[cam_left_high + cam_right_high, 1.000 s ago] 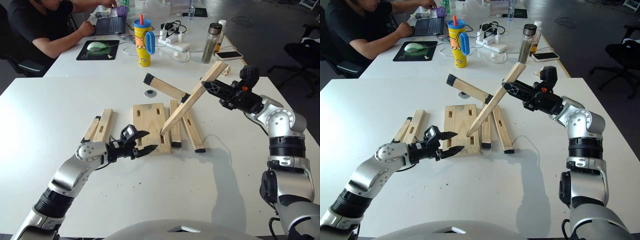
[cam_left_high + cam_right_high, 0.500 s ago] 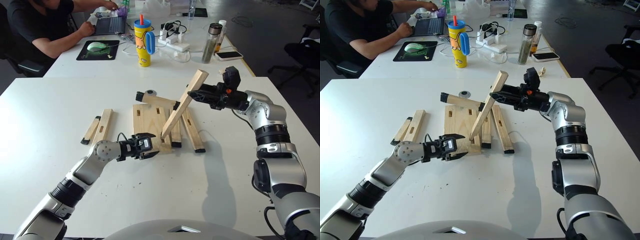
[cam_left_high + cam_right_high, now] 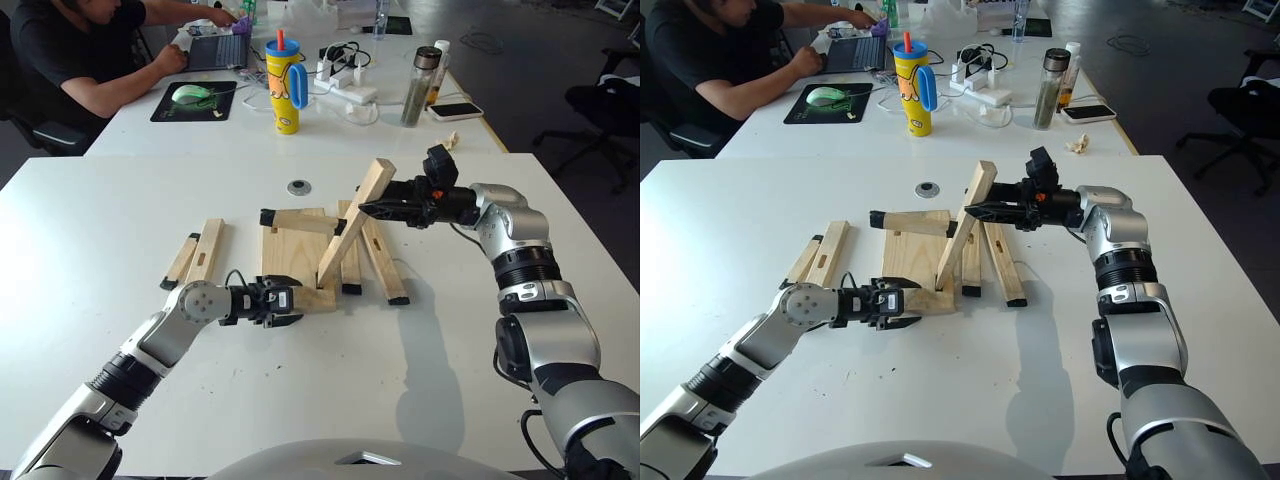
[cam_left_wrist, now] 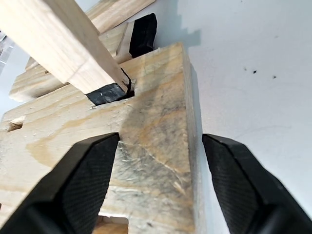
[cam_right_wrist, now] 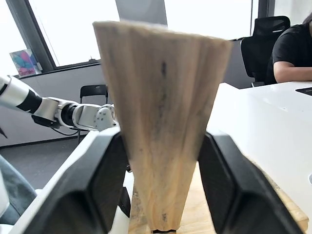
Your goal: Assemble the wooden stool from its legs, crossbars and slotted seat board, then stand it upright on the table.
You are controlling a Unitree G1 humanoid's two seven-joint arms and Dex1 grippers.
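One of two grippers is clenched on wood. The right gripper point(image 3: 368, 209) grasps a leg point(image 3: 343, 243) a little below its upper end, fingers point(image 5: 95, 195) pressed flat against opposite faces. From these jaws the leg's long axis slants steeply down toward the robot and its left. The bare upper end sticks up past the jaws, and the black-capped foot point(image 4: 108, 92) sits at a slot in the seat board point(image 3: 290, 262). The seat board lies flat on the table point(image 3: 100, 220), its long axis running away from the robot. The left gripper point(image 3: 283, 303) stands part open around its near end, and the thick edge of the wood sits between the two fingers point(image 4: 73, 190). The leg's foot meets the board just beyond these jaws. Farther out from the left jaws, a short crossbar joined to the held leg point(image 3: 300, 221) hangs over the board's far end. Its long axis runs side to side and its black cap points to the robot's left. Below the right jaws, two more legs point(image 3: 386, 268) lie flat just beside the board, pointing toward the robot with black caps nearest. Well to the left of the left jaws, a leg and a short crossbar point(image 3: 204, 251) lie side by side, roughly parallel to the board.
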